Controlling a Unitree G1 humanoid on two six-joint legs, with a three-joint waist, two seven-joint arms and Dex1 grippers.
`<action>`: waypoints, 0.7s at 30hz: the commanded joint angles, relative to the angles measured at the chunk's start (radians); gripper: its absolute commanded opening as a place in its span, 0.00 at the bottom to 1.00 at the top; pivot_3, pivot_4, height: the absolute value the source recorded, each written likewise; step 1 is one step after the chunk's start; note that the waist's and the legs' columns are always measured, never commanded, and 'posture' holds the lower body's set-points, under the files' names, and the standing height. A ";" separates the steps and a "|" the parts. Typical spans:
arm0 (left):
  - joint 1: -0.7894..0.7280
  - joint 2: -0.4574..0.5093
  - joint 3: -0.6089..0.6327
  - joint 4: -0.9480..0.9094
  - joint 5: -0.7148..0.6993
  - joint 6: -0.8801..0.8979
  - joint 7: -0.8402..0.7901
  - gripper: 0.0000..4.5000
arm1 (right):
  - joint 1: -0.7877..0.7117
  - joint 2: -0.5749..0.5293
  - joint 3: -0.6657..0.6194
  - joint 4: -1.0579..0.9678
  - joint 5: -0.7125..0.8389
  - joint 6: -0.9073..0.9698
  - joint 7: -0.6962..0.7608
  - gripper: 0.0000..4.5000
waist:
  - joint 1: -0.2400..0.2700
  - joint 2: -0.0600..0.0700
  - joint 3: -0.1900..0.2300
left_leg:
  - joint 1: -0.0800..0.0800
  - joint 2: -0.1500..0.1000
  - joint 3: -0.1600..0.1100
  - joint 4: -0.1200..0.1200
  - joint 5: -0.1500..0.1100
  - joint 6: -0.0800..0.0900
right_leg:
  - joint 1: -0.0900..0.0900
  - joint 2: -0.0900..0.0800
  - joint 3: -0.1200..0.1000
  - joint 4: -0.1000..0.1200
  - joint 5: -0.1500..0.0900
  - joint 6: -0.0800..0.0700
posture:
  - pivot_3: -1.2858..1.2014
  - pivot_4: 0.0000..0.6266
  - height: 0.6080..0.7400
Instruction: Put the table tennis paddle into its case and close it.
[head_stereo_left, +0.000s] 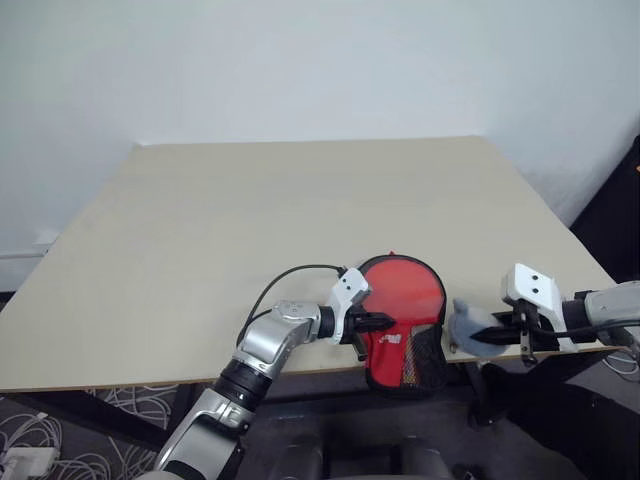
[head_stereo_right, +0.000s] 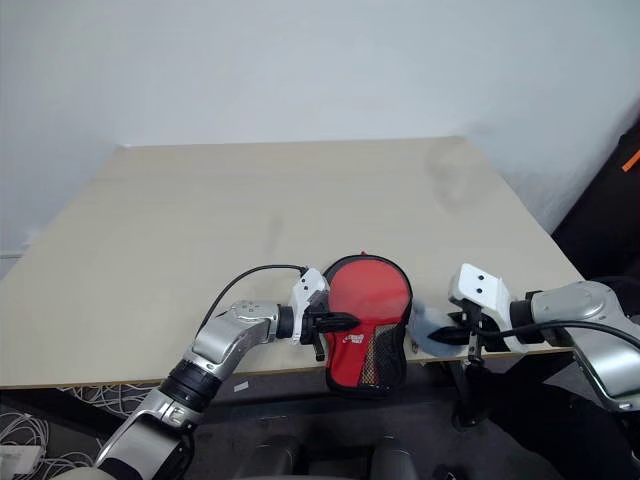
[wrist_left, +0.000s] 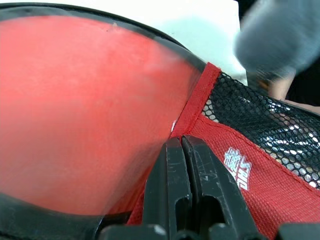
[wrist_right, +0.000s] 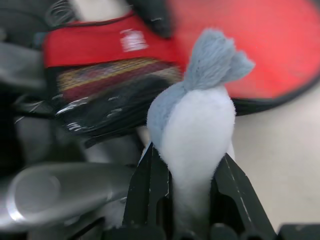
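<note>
Two grippers are working at the near edge of a pale, smooth table (head_stereo_left: 250, 220), with the red case (head_stereo_left: 400, 300) lying between them and hanging partly over that edge. It is paddle-shaped, with a round red fabric face, black edging around the rim, and a black mesh panel (wrist_left: 270, 120) over its narrow near end. A small white logo (wrist_left: 236, 167) is printed on the red cloth just beside the mesh; its letters are too small and tilted to be read. Through the mesh, in the right wrist view, a striped handle (wrist_right: 115, 72) in red, dark and light bands is showing, so the paddle is sitting inside the case.

The left gripper (head_stereo_left: 383, 322) is reaching in from the left, its two black fingers (wrist_left: 182, 185) pressed tight together, their tips pinching the edge of the red fabric where the round part is meeting the mesh end.

The right gripper (head_stereo_left: 495, 337) is hovering just right of the case at the table's edge, its fingers (wrist_right: 150, 185) clamping a soft, fuzzy, pale grey-white wad (wrist_right: 195, 120) that is bunching to a tuft beyond the tips; what the wad is cannot be told
</note>
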 joint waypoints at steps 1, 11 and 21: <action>-0.036 0.014 0.027 0.055 0.049 -0.009 0.032 0.00 | 0.060 -0.048 -0.040 -0.104 0.040 -0.029 0.040 0.07 | 0.002 -0.001 0.000 | 0.000 0.000 0.000 0.000 0.000 0.000 | 0.000 0.000 0.000 0.000 0.000 0.000 | 0.52 0.00 0.68; -0.056 0.013 0.026 0.076 0.052 -0.017 0.021 0.00 | 0.206 -0.101 -0.075 -0.233 0.087 -0.067 0.080 0.07 | 0.005 -0.003 0.001 | 0.000 0.000 0.000 0.001 0.000 0.000 | 0.000 0.000 0.000 0.000 0.000 0.000 | 0.52 0.00 0.68; -0.070 0.005 0.025 0.094 0.058 -0.022 0.025 0.00 | 0.223 -0.092 -0.087 -0.300 0.170 -0.064 0.077 0.07 | 0.009 -0.004 0.001 | 0.000 0.001 0.000 0.001 0.000 -0.001 | 0.000 0.000 0.000 0.000 0.000 0.000 | 0.52 0.00 0.68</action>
